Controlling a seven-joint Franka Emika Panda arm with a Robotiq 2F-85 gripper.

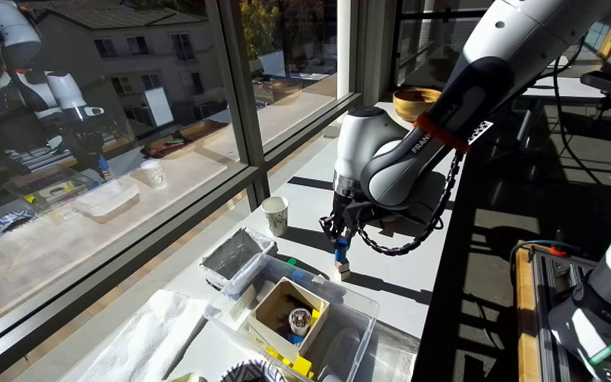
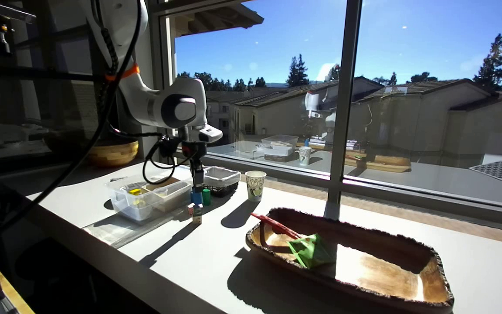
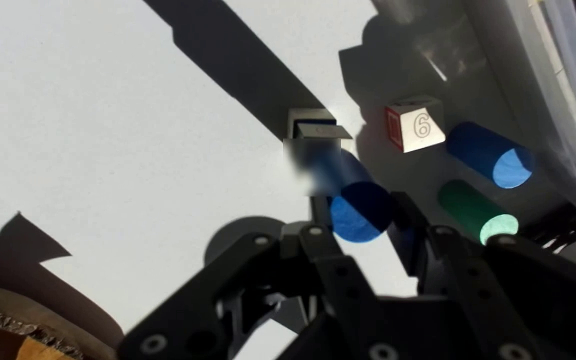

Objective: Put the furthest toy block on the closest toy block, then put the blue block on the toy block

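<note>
The claw [image 3: 360, 212] grasps the blue block [image 2: 196, 197] over a stack of two toy blocks.
Roughly upright, the blue block sits between the claw's fingers, right above the upper toy block [image 2: 197, 211], which rests on the lower toy block [image 2: 197, 220] on the white worktop [image 2: 190, 257]; whether blue block and stack touch cannot be told. In the wrist view, from the blue block, the stack lies toward 11 o'clock, a toy block marked 6 [image 3: 420, 125] at 1, another blue cylinder [image 3: 488, 155] at 2, a green cylinder [image 3: 478, 212] at 3. In an exterior view, from the stack, a paper cup [image 2: 255, 185] stands at 2 o'clock and a wooden tray [image 2: 377, 272] holding a green packet [image 2: 312, 250] between 3 and 4.
</note>
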